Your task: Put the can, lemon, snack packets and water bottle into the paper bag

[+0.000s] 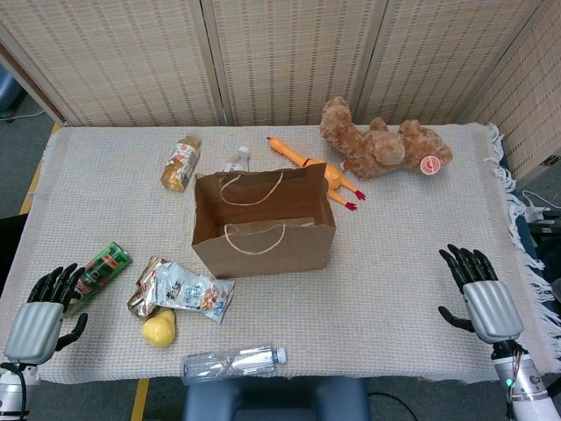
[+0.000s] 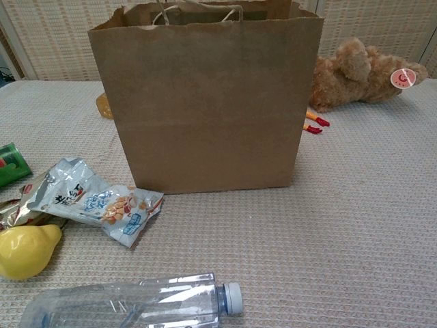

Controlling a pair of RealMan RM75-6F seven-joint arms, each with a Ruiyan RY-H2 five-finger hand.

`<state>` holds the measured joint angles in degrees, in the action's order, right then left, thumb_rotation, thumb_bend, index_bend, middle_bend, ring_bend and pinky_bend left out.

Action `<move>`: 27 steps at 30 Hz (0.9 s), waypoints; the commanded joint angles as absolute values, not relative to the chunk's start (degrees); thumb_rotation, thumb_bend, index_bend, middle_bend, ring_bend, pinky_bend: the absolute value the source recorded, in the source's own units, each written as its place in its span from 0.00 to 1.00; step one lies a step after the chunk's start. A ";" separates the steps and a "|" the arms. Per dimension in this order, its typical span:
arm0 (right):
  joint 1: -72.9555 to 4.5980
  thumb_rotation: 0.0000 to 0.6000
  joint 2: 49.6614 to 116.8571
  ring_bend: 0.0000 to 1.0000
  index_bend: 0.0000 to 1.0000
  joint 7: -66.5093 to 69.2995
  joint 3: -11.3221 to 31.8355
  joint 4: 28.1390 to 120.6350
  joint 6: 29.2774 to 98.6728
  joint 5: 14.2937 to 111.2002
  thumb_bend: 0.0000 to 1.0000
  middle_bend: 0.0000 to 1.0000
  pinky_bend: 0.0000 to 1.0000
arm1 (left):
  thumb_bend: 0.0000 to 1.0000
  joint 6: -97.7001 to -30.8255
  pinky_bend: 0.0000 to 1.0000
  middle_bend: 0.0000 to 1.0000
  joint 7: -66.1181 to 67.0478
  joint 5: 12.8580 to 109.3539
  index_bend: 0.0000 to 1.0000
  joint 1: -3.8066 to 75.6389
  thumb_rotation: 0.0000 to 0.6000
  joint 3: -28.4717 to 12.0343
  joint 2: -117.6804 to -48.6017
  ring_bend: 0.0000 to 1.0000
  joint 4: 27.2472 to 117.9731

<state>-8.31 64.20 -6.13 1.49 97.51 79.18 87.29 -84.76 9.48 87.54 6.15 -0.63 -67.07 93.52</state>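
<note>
A brown paper bag (image 1: 263,235) (image 2: 205,102) stands upright and open in the middle of the table. Left of it lie the green can (image 1: 101,272) (image 2: 10,164), the snack packets (image 1: 180,291) (image 2: 89,201) and the yellow lemon (image 1: 159,329) (image 2: 24,249). The clear water bottle (image 1: 232,363) (image 2: 130,304) lies on its side at the front edge. My left hand (image 1: 44,311) hovers at the front left, right beside the can, fingers spread and empty. My right hand (image 1: 480,291) is at the front right, empty with fingers apart. The chest view shows neither hand.
Behind the bag lie a brown teddy bear (image 1: 381,147) (image 2: 355,72), a yellow rubber chicken (image 1: 317,171), a tan drink bottle (image 1: 180,162) and a small clear bottle (image 1: 235,160). A woven cloth (image 1: 412,237) covers the table; folding screens stand behind.
</note>
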 commanded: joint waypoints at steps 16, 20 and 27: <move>-4.54 1.00 58.12 0.00 0.00 -3.87 0.80 107.72 89.04 94.44 0.12 0.00 0.00 | 0.41 -83.46 0.10 0.00 11.03 86.31 0.00 6.18 1.00 -0.59 -66.71 0.00 94.09; -3.39 1.00 53.95 0.00 0.00 -1.93 -0.78 113.21 89.55 96.13 0.12 0.00 0.00 | 0.41 -83.11 0.10 0.00 11.77 85.94 0.00 6.19 1.00 -0.56 -66.64 0.00 94.17; -3.66 1.00 53.06 0.00 0.00 -1.31 -0.70 113.82 87.76 94.77 0.12 0.00 0.00 | 0.41 -77.98 0.10 0.00 16.73 82.03 0.00 7.33 1.00 0.07 -63.94 0.00 98.17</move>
